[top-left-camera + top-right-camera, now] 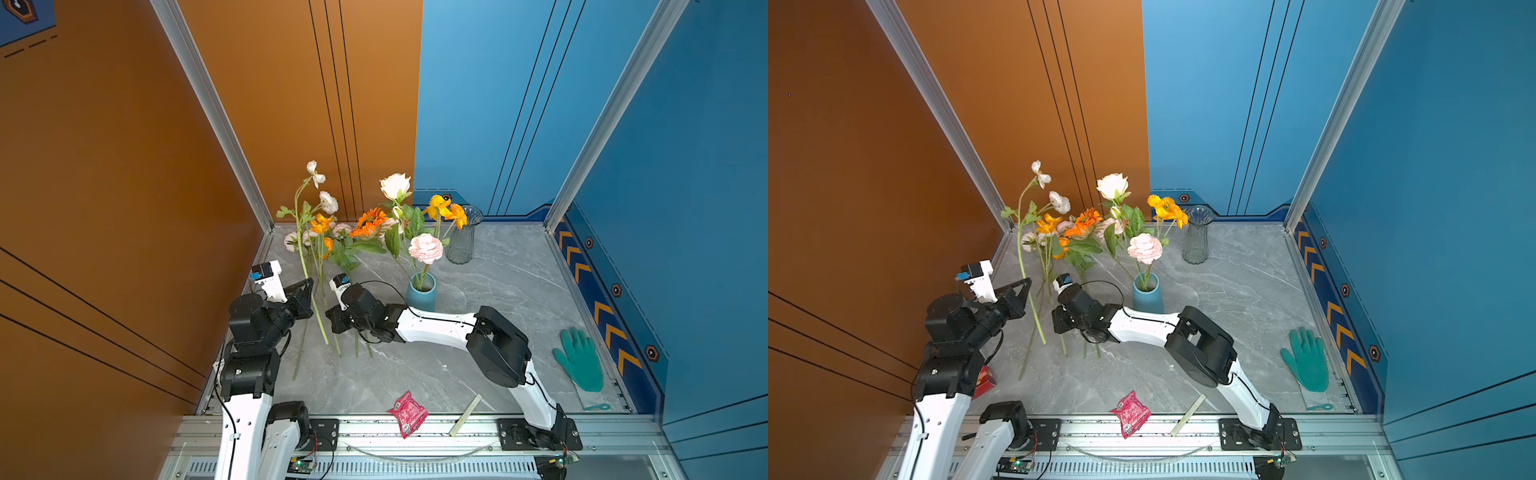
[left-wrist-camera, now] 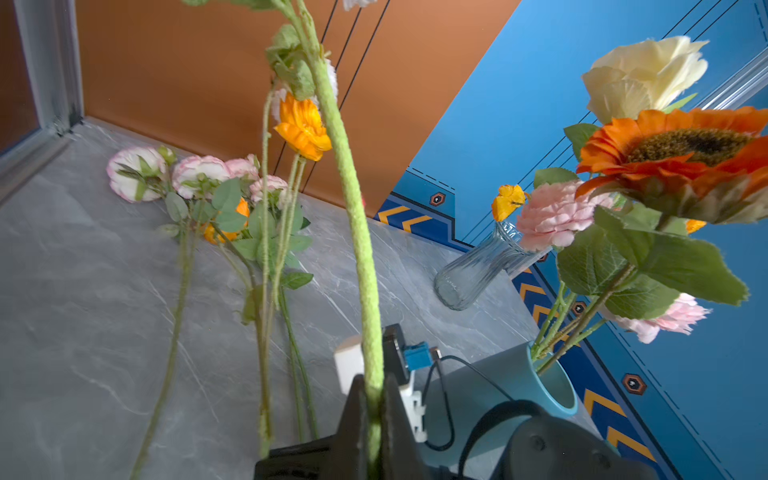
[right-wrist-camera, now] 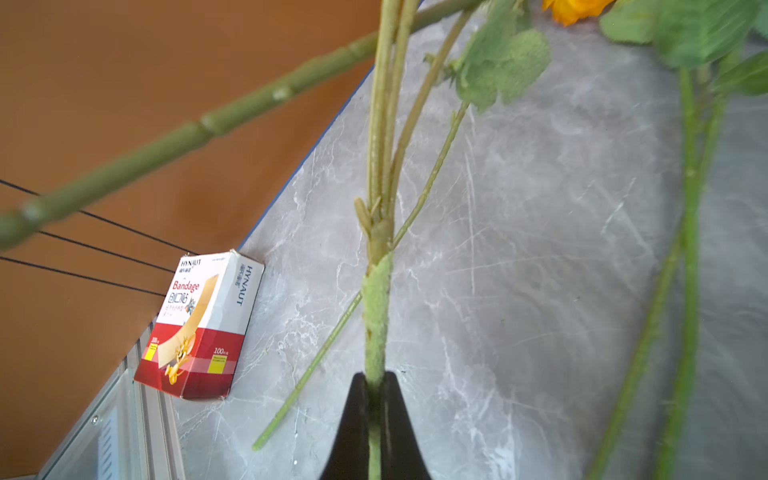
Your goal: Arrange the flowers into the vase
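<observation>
1. While only the right hand works low over the bench [image 1: 498,291], the left fingers [image 2: 358,403] are clamped tight on the thick stem [image 2: 353,208] of the tall white flower [image 1: 311,167]. The right fingers [image 3: 358,403] are pinched closed on a thin stem [image 3: 376,316].
2. The blue vase [image 1: 422,295] stands just beside the right forearm and holds pink, cream and orange blooms. The glass vase [image 1: 463,237] behind it looks empty.
3. More flowers [image 2: 199,170] lie loose at the back left of the bench.
4. Risk: the held stems run close together and cross loose ones, so a lift may drag neighbours along by tangled leaves.
5. Risk: both grips sit low on long, top-heavy stems, which may swivel in the fingers and miss the vase mouth.
6. Risk: a swing of the right arm could knock the blue vase over, and its crowded mouth may block a new stem.
</observation>
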### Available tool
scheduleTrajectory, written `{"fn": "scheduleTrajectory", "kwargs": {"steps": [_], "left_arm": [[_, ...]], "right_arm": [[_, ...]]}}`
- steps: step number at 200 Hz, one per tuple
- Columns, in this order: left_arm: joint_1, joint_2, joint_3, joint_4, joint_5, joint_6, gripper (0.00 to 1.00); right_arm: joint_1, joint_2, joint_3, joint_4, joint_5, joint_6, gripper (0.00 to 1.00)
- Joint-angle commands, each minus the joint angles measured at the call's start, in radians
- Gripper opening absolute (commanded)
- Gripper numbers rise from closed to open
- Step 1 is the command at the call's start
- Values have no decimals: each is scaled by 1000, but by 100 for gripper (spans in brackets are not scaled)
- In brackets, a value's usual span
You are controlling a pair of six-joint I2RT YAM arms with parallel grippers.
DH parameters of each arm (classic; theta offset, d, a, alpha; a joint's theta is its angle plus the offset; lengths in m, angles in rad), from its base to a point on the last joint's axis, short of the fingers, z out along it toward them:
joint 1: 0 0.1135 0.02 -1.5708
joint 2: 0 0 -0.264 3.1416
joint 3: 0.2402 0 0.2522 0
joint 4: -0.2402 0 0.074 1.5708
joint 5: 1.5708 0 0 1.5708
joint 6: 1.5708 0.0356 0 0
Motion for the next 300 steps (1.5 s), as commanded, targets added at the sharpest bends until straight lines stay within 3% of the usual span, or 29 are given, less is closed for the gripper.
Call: {"fn": "scheduleTrajectory", "kwargs": {"steps": [1, 52, 102, 168, 220, 240, 250, 268, 300], "left_arm": [[24, -14, 74, -37, -46, 143, 0], [25, -7, 143, -119, -169, 259, 0], [18, 23, 265, -120, -187, 217, 0], [-32, 63, 493, -251, -341, 273, 0], [-49, 45, 424, -237, -254, 239, 0], [-54, 19, 388, -234, -217, 232, 0], [-59, 10, 375, -236, -193, 224, 0], [-65, -8, 350, -235, -153, 212, 0], [-69, -61, 305, -237, -76, 219, 0]], "right_arm": [[-10, -46, -53, -64, 72, -12, 0], [-46, -76, -113, -80, 107, 29, 0], [-64, -14, -93, -109, 104, 58, 0], [-80, 53, -66, -127, 91, 82, 0], [-88, 95, 17, -144, 29, 84, 0], [-89, 109, 44, -153, -7, 83, 44], [-84, 102, 44, -155, -7, 66, 59], [-63, 78, 41, -168, 5, 27, 74], [-15, -5, -5, -170, 40, -29, 85]]}}
